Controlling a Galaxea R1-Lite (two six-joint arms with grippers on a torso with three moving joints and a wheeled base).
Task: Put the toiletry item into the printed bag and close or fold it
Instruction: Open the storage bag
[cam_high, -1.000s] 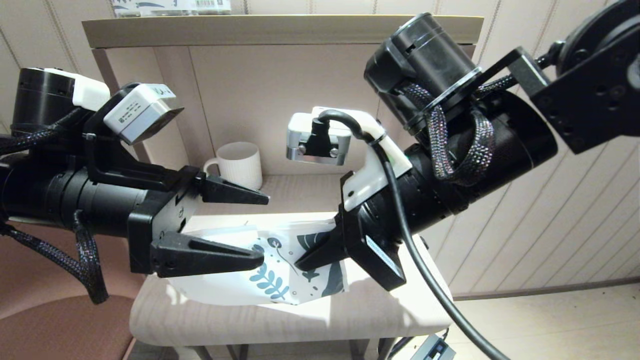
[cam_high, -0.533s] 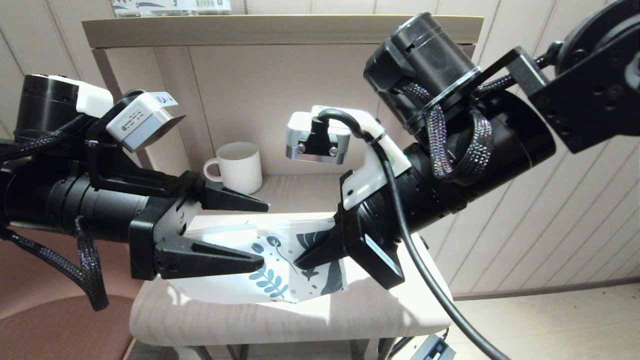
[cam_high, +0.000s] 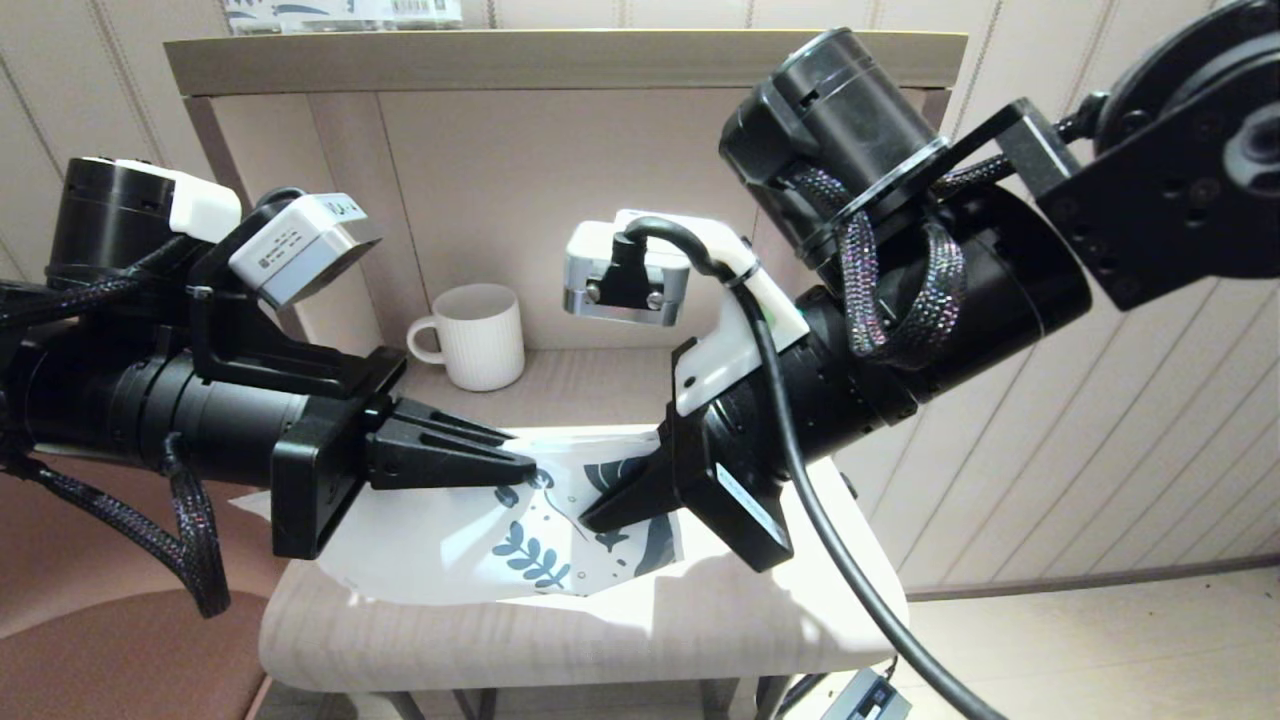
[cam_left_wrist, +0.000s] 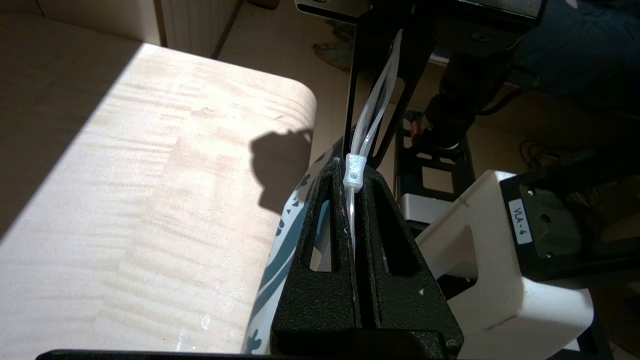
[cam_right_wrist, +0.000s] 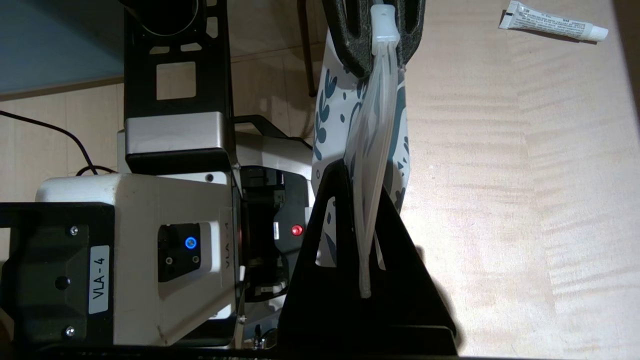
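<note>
The printed bag (cam_high: 520, 540), a white pouch with blue-teal leaves, is held up on edge over the light wooden table (cam_high: 600, 640) between both grippers. My left gripper (cam_high: 525, 468) is shut on the bag's zip top, with the clear slider (cam_left_wrist: 354, 172) at its fingertips. My right gripper (cam_high: 590, 520) faces it and is shut on the other end of the zip strip (cam_right_wrist: 372, 150). The toiletry item (cam_right_wrist: 552, 26), a small white tube, lies on the tabletop apart from the bag, seen only in the right wrist view.
A white ribbed mug (cam_high: 483, 335) stands at the back of the table under a shelf (cam_high: 560, 60). A printed package (cam_high: 340, 12) lies on top of the shelf. A brown seat (cam_high: 100, 650) is at the lower left.
My left gripper, open a second ago, has shut on the bag's zip top. The right gripper shifted slightly left with the bag still in its hold.
</note>
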